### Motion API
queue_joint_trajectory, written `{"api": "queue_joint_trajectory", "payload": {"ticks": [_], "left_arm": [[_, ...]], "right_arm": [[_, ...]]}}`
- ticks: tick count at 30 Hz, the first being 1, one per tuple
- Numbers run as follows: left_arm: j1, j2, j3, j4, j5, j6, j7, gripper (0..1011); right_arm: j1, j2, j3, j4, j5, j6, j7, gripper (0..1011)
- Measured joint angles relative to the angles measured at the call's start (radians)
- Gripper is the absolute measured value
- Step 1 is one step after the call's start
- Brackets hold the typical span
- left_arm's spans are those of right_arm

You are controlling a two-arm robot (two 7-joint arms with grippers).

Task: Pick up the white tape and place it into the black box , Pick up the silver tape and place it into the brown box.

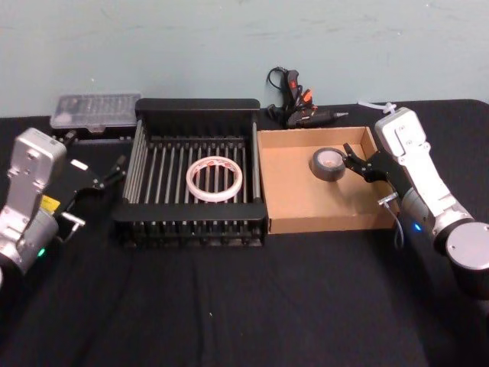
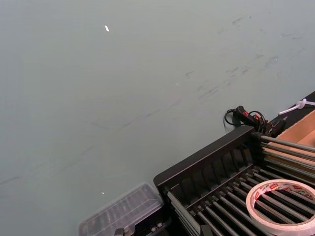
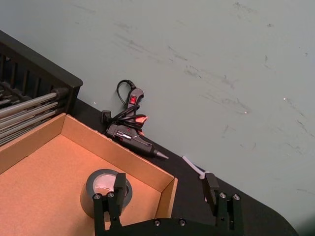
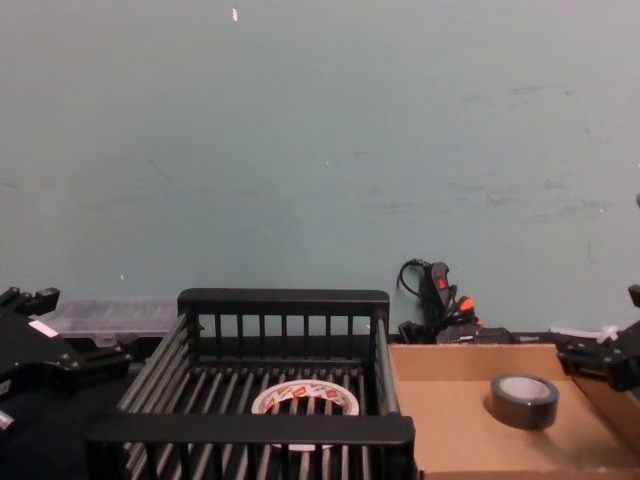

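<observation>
Lying flat on the slatted floor of the black box (image 1: 195, 115): the white tape (image 1: 216, 179), a wide thin ring with red-and-white print inside. Resting in the brown box (image 1: 306, 210), near its far right corner: the silver tape (image 1: 329, 164), a thick dull grey roll. Hovering just beside that roll, right claw (image 1: 353, 161) spread apart, gripping nothing. Parked left of the crate above the black bench (image 1: 229, 306), left claw (image 1: 118, 169), also spread. Behind the boxes, by the wall: a glue gun (image 1: 302, 107) and a clear plastic case (image 1: 95, 111).
</observation>
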Motion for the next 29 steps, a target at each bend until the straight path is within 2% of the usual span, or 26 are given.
{"api": "queue_joint_trajectory", "payload": {"ticks": [29], "left_arm": [[0.0, 0.0, 0.0, 0.0, 0.0, 0.0, 0.0, 1002]], "right_arm": [[0.0, 0.0, 0.0, 0.0, 0.0, 0.0, 0.0, 1002]]}}
